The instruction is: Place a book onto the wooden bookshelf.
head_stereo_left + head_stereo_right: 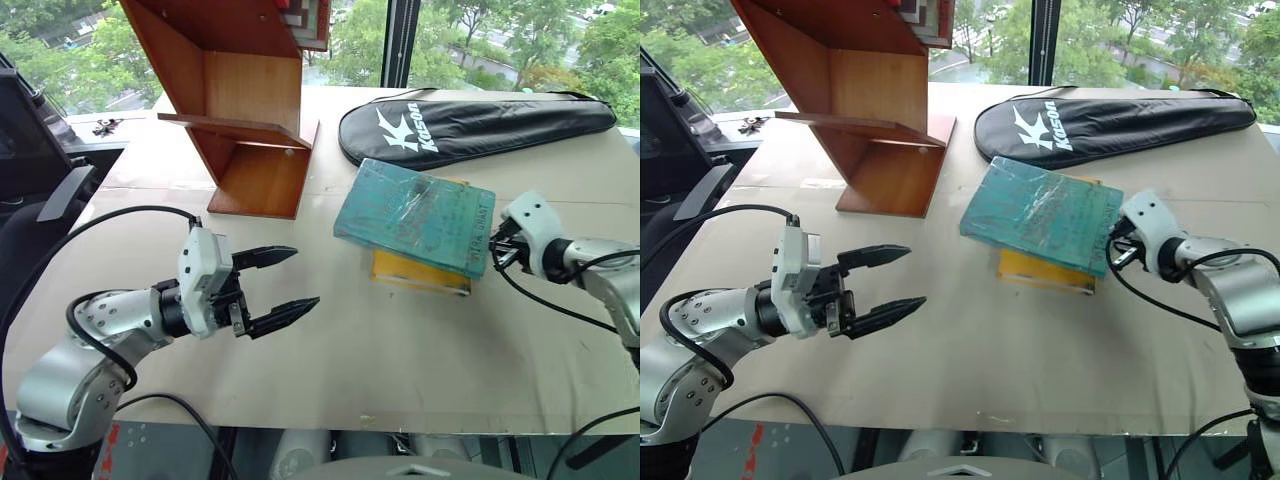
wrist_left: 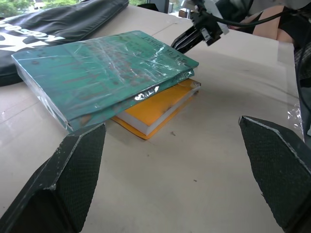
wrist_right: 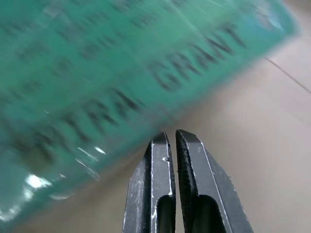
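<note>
The book, a teal-green hardcover in crinkled plastic wrap, lies flat on top of a yellow-orange book right of the table's centre. The wooden bookshelf, reddish-brown with slanted panels, stands at the back left. My right gripper is shut with nothing in it, its tips at the book's right edge beside the dark lettering; the right wrist view puts the closed fingertips just off that edge, low over the table. Over the table's front left, my left gripper is wide open and empty, pointing toward the books.
A black racket bag lies along the back right of the table. Several books sit on the shelf unit's top. A dark chair stands off the table's left edge. The beige table is bare in front of the books.
</note>
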Controlling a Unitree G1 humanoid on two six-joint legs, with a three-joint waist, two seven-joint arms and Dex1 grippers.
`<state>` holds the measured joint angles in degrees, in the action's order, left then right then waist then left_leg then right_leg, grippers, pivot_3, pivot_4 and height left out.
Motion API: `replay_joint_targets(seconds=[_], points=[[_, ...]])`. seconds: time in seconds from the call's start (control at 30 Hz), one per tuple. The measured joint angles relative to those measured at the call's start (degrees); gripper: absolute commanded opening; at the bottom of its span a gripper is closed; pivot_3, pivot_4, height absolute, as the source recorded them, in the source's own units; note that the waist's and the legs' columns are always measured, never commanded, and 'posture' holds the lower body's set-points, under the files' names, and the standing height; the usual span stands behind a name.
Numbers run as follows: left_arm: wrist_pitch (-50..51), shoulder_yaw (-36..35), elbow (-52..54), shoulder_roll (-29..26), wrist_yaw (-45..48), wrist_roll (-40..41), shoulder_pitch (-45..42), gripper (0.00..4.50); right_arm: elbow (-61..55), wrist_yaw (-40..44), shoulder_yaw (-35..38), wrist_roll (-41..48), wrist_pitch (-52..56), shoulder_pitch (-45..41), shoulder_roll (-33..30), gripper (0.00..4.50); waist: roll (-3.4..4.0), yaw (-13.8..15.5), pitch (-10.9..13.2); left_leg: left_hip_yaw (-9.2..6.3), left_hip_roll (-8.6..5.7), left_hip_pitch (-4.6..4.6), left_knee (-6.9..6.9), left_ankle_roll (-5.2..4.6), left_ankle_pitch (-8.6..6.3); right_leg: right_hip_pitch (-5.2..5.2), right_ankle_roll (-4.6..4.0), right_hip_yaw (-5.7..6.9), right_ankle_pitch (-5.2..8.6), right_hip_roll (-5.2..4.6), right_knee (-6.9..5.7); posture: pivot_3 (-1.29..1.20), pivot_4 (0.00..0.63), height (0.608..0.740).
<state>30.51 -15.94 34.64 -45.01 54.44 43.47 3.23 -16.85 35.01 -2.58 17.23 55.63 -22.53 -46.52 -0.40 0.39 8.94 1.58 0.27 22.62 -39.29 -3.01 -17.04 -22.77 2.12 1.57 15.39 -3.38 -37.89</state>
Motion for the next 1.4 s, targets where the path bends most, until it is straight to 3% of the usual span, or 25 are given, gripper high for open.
replay_joint_targets(seconds=[0.23, 0.4, 0.5, 0.67, 0.7, 0.73, 0.77, 0.83, 0.97, 1.1, 1.27, 1.37, 1.4], points=[[0.1, -0.6, 0.0, 0.7, -2.1, -0.1, 2.8, 4.5, -6.3, 0.6, -0.7, 2.4, 2.4, -0.7, 2.2, 0.07, 0.0, 0.2, 0.0, -0.05, 0.0, 0.01, 0.0, 0.0, 0.0, 0.0, 0.0, 0.01, 0.0, -0.03, 0.0, 0.0, 0.15, 0.74], [3.9, 0.8, -0.8, 3.3, -9.1, -0.3, 1.3, 4.5, -10.2, 1.5, -0.4, 3.6, 1.3, 1.8, 2.3, 0.07, -0.01, 0.6, 0.0, -0.1, -0.01, 0.03, -0.01, 0.0, 0.0, 0.01, 0.0, 0.07, 0.0, -0.06, 0.02, 0.0, 0.15, 0.74], [10.8, 2.2, -3.4, 7.2, -15.9, 3.1, -1.7, 4.5, -13.5, 5.0, 4.9, 4.5, -5.3, 10.3, 0.9, 0.89, -0.01, 1.1, 0.0, -0.24, -0.08, 0.14, -0.06, -0.01, 0.0, 0.02, 0.03, 0.11, 0.0, -0.07, 0.05, 0.0, 0.15, 0.74], [24.8, 2.7, -12.0, 18.1, -31.7, 17.8, -8.7, 4.5, -18.7, 13.6, 21.3, 11.5, -17.3, 26.8, 4.3, 2.97, -0.07, 1.1, -0.1, -0.37, -0.1, 0.09, -0.12, -0.02, 0.0, 0.15, 0.08, 0.07, 0.0, -0.01, -0.02, 0.0, 0.15, 0.74], [27.5, 1.3, -17.2, 24.3, -39.4, 24.5, -11.9, 4.5, -20.1, 16.4, 26.0, 13.3, -22.5, 32.5, 7.1, 3.6, -0.11, 1.4, -0.1, -0.44, -0.09, -0.01, -0.14, -0.05, -0.02, 0.26, 0.08, 0.12, 0.0, 0.0, -0.05, 0.0, 0.15, 0.74], [28.0, 0.9, -18.7, 25.5, -41.6, 26.4, -12.2, 4.5, -20.4, 17.1, 26.4, 13.8, -23.9, 33.1, 7.8, 3.83, -0.15, 1.3, -0.1, -0.44, -0.09, -0.02, -0.18, -0.05, -0.02, 0.25, 0.08, 0.11, 0.0, 0.02, -0.1, 0.0, 0.15, 0.74], [29.1, 0.4, -22.9, 28.3, -47.4, 31.9, -14.1, 4.5, -21.6, 18.0, 28.7, 15.0, -26.5, 35.3, 8.8, 4.46, -0.16, 0.8, -0.1, -0.42, -0.09, -0.05, -0.18, -0.04, -0.01, 0.26, 0.07, 0.04, -0.02, 0.04, -0.14, 0.0, 0.15, 0.74], [28.8, -1.3, -29.4, 32.7, -56.3, 40.4, -17.9, 4.5, -23.8, 18.3, 30.7, 16.1, -29.8, 36.7, 10.1, 4.49, -0.26, 0.2, -0.1, -0.4, -0.09, -0.23, -0.21, -0.05, -0.02, 0.34, 0.04, -0.03, -0.06, 0.06, -0.21, 0.0, 0.15, 0.74], [26.7, -2.7, -37.8, 37.9, -66.5, 47.5, -22.6, 4.5, -27.3, 17.2, 31.1, 16.8, -32.6, 39.7, 11.0, 4.49, -0.26, 0.5, -0.1, -0.42, -0.09, -0.87, -0.1, -0.11, -0.05, 1.01, 0.02, -0.01, -0.04, 0.11, -0.12, 0.0, 0.15, 0.74], [23.6, -3.5, -44.2, 43.0, -70.7, 48.3, -26.6, 4.5, -30.6, 14.8, 30.6, 17.7, -33.2, 42.2, 11.6, 4.49, -0.28, 0.7, -0.2, -0.42, -0.14, -0.87, -0.12, 0.08, 0.06, 1.08, 0.01, -0.02, -0.04, 0.13, -0.07, 0.0, 0.15, 0.74], [20.7, -3.4, -52.2, 46.5, -66.6, 42.7, -32.8, 4.5, -33.6, 12.3, 30.6, 19.7, -33.6, 44.8, 12.0, 4.49, -0.18, 1.6, -0.4, -0.41, -0.23, -0.91, -0.13, 0.08, 0.07, 1.15, 0.0, -0.03, -0.03, 0.37, -0.04, 0.0, 0.15, 0.74], [20.6, -2.6, -57.3, 46.7, -62.1, 38.7, -36.2, 3.77, -34.5, 11.0, 30.2, 19.2, -33.9, 45.2, 12.0, 4.5, -0.14, 1.9, -0.5, -0.43, -0.24, -0.91, -0.12, 0.06, 0.07, 1.15, -0.01, -0.02, -0.02, 0.41, -0.05, 0.0, 0.15, 0.74], [21.0, -2.5, -59.0, 46.7, -60.7, 37.6, -37.2, 3.32, -34.5, 10.7, 29.9, 18.9, -34.1, 45.2, 12.0, 4.5, -0.13, 2.0, -0.5, -0.43, -0.25, -0.9, -0.13, 0.05, 0.07, 1.16, -0.01, -0.02, -0.02, 0.41, -0.05, 0.0, 0.15, 0.74]])
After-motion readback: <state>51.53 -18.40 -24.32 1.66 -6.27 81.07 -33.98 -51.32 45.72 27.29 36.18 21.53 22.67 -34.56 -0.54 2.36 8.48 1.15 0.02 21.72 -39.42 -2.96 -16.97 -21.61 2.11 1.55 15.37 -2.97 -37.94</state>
